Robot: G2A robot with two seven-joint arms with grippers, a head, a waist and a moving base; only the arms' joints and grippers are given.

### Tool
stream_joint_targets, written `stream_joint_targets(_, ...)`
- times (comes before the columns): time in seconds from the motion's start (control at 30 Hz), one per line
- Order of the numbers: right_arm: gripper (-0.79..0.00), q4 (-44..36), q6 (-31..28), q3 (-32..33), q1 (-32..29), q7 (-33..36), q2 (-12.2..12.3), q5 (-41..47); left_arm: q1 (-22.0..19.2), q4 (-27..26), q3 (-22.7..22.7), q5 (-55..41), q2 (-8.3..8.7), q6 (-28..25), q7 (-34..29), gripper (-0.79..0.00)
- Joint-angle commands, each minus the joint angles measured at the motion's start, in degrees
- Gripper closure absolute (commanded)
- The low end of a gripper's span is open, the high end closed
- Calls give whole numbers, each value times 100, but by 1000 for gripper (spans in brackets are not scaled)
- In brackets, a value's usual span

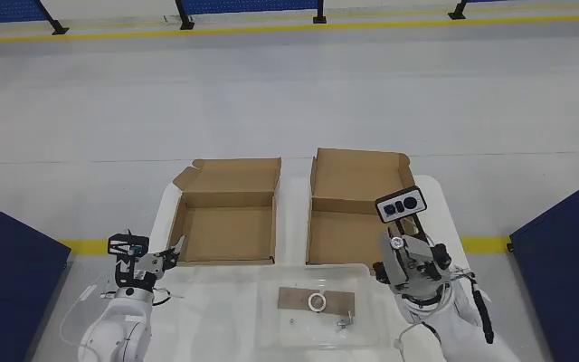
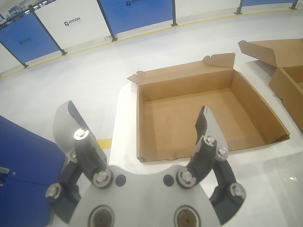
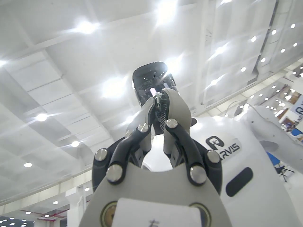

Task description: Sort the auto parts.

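Right claw [image 3: 158, 101] is pinched almost closed on a tiny silvery screw-like part [image 3: 155, 93]. I've got it held up against the ceiling lights, dead centre of the right wrist view. It's a short stub with a bright tip, too small for me to say more. Left claw [image 2: 137, 109] is spread wide with nothing in it, just short of an open cardboard box [image 2: 170, 124]. Lower centre of the top view, the clear tray [image 1: 280, 332] has a metal ring [image 1: 316, 302] on a brown plate [image 1: 294, 297].

Pale floor [image 1: 271, 90], blue partitions [image 2: 132, 3], perhaps panelled ceiling [image 3: 59, 72]
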Motion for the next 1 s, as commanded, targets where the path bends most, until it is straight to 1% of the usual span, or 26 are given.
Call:
stream_joint_targets(0.0,0,-37,29,70,-44,-72,-8,-242,0,0,0,0,0,0,0,-785)
stream_joint_targets(0.27,0,-121,92,183,-159,-28,-77,-354,0,0,0,0,0,0,0,-785)
stream_joint_targets(0.6,0,-61,184,233,-246,365,-198,213,0,0,0,0,0,0,0,-785)
stream_joint_targets(0.7,0,-44,308,207,-258,442,-236,362,0,0,0,0,0,0,0,-785)
stream_joint_targets(0.97,0,-37,340,207,-257,448,-244,384,0,0,0,0,0,0,0,-785)
